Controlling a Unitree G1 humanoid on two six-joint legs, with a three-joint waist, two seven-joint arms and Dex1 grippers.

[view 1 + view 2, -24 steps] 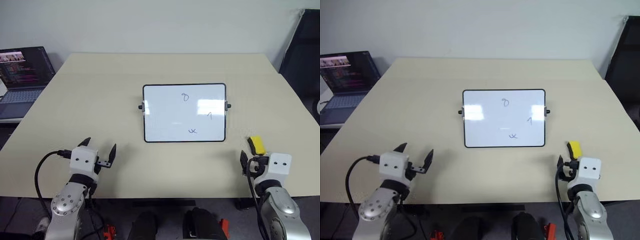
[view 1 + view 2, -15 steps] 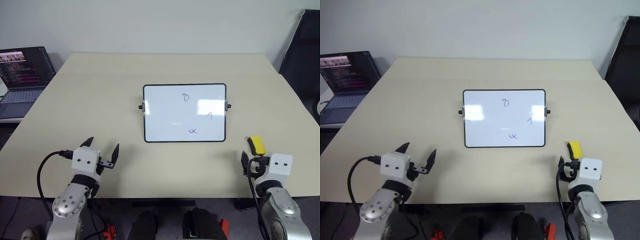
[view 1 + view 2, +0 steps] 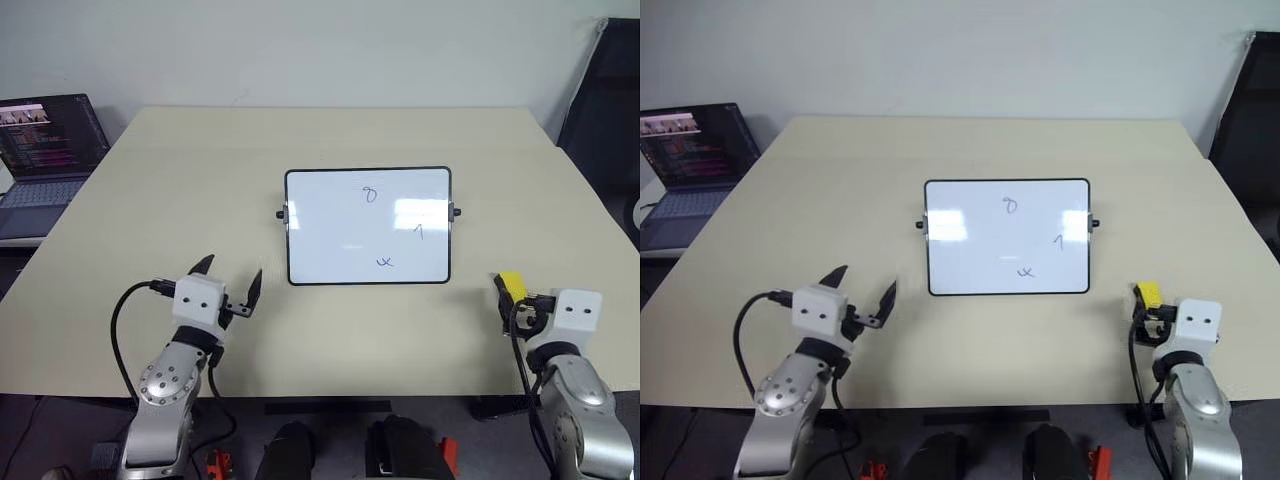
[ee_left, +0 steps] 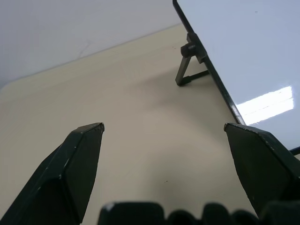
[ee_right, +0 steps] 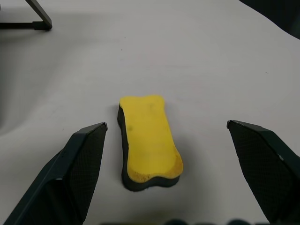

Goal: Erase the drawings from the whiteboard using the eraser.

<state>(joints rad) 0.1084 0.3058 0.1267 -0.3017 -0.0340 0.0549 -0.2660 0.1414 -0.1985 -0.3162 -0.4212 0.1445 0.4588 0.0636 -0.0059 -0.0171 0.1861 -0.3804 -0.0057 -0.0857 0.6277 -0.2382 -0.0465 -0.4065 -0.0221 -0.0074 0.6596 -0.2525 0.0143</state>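
The eraser (image 5: 149, 143) lies on the desk (image 3: 200, 200) between the spread jaws of the right gripper (image 5: 166, 138), untouched. The left gripper (image 3: 228, 283), jaws spread, hovers near the whiteboard (image 3: 340, 235); a laptop (image 3: 45, 150) stands well apart.

silver arms, white wrist blocks, black cables, black two-fingered left tool (image 3: 228, 288).

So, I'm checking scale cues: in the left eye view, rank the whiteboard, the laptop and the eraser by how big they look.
1. The whiteboard, largest.
2. The laptop, smaller as it looks, but the picture's edge cuts it off, so its full size is unsure.
3. The eraser, smallest by far.
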